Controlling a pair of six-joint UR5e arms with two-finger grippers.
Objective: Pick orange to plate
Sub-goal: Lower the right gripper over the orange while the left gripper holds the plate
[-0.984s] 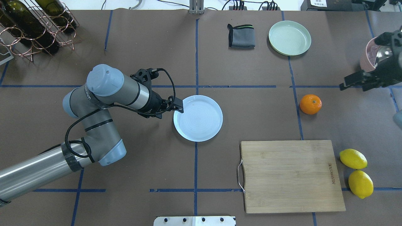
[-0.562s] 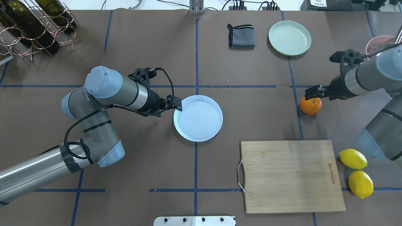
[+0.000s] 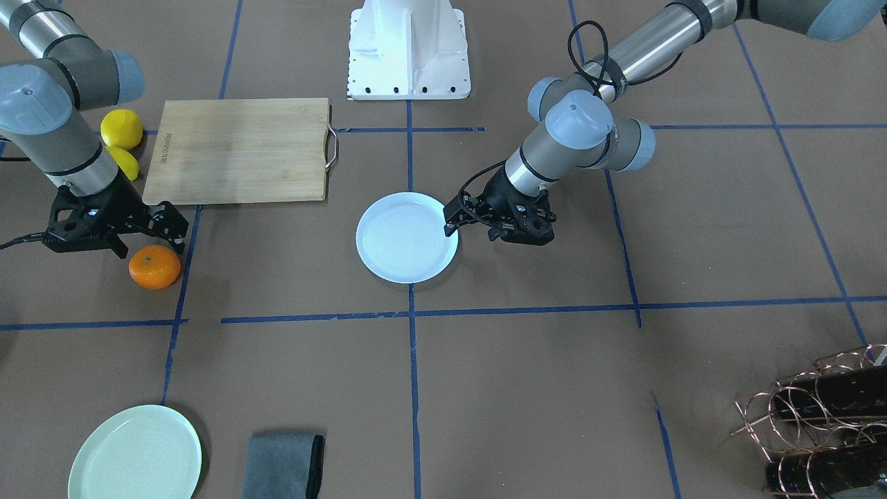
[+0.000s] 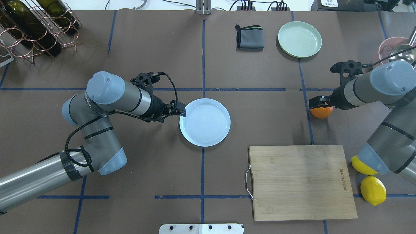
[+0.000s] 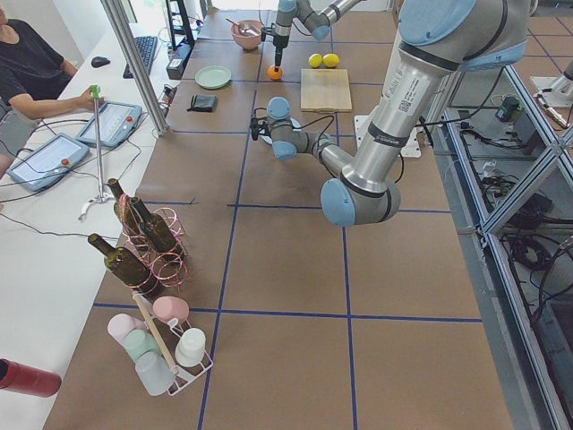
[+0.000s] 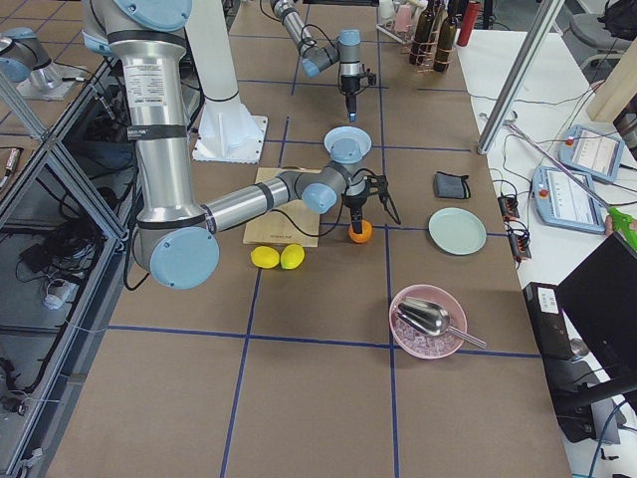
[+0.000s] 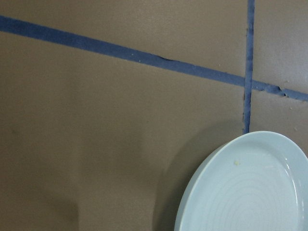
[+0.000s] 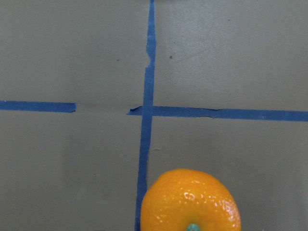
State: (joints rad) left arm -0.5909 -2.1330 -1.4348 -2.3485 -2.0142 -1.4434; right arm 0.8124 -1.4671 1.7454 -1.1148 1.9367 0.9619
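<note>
The orange [image 4: 322, 112] [image 3: 154, 267] lies on the brown table at the right, beside a blue tape line. My right gripper [image 4: 317, 103] [image 3: 177, 227] hangs just above it, open and pointing down; the fruit is not held. In the right wrist view the orange [image 8: 190, 202] fills the bottom centre and no fingers show. The pale bluish-white plate [image 4: 204, 122] [image 3: 407, 238] sits bare at the table's middle. My left gripper [image 4: 181, 111] [image 3: 450, 218] hovers at the plate's left rim, open and holding nothing. The left wrist view catches about half the plate.
A wooden cutting board [image 4: 300, 182] lies in front of the orange, with two lemons [image 4: 373, 190] to its right, one half hidden by my right arm. A mint-green plate [image 4: 299, 39], a grey cloth [image 4: 249, 37], a pink bowl [image 4: 391, 48] and a bottle rack [image 4: 32, 26] line the far side.
My right arm swung in from the right edge and now stands over the orange. My left gripper drew back slightly from the plate's rim. The orange and plate stayed put.
</note>
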